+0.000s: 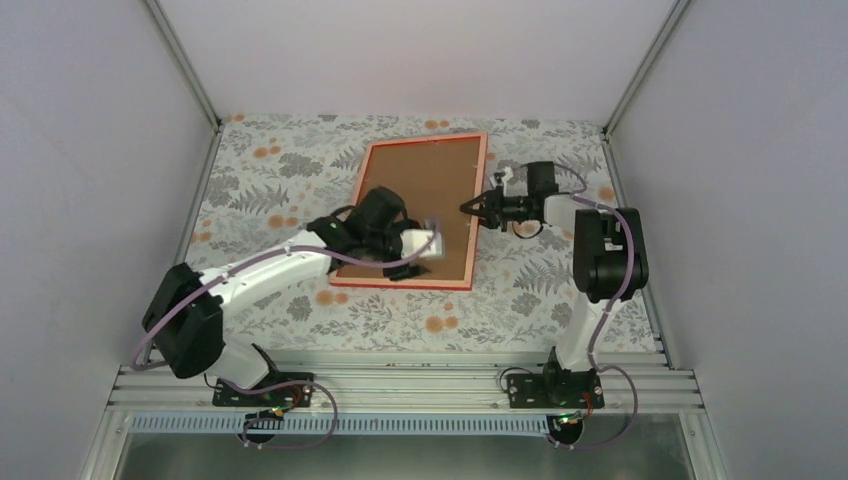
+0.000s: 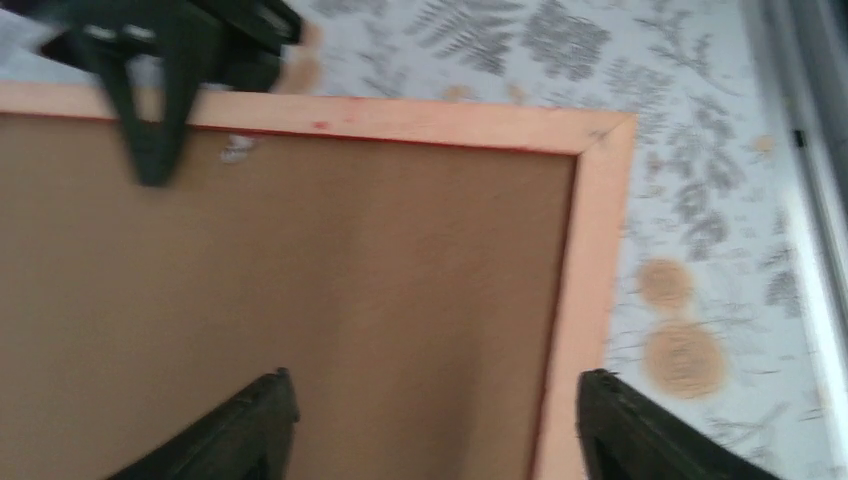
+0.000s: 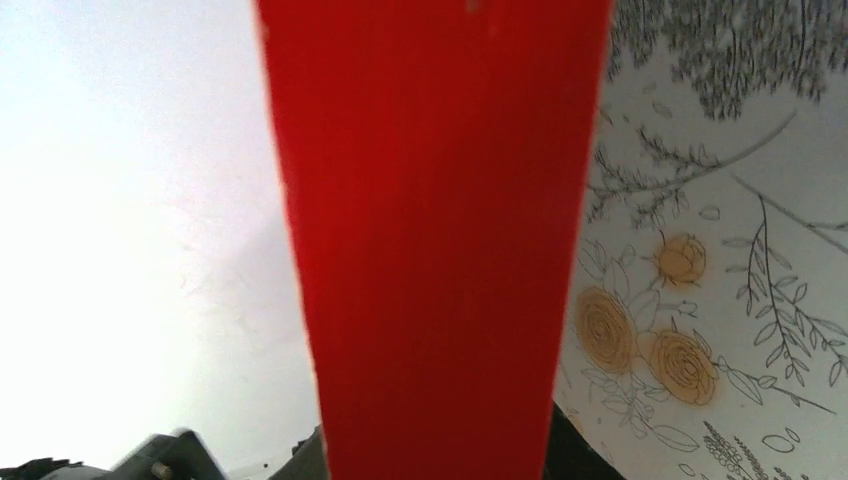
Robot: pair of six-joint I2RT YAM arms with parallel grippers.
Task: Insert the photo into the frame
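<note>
The frame (image 1: 478,180) lies back up in the middle of the table, its pale orange-pink border around the brown backing board (image 1: 425,180). My right gripper (image 1: 468,208) is shut on the frame's right edge. In the right wrist view the red outer side fills the middle, and that edge is raised. My left gripper (image 1: 412,262) hovers open over the frame's near part. In the left wrist view the left gripper (image 2: 437,378) straddles the board (image 2: 350,280) and the border (image 2: 600,250). The photo is not in view.
The flowered tablecloth (image 1: 300,170) covers the table, with grey walls on three sides. A metal rail (image 1: 400,385) runs along the near edge by the arm bases. A small metal clip (image 2: 237,150) shows on the board near the right gripper's finger (image 2: 150,130).
</note>
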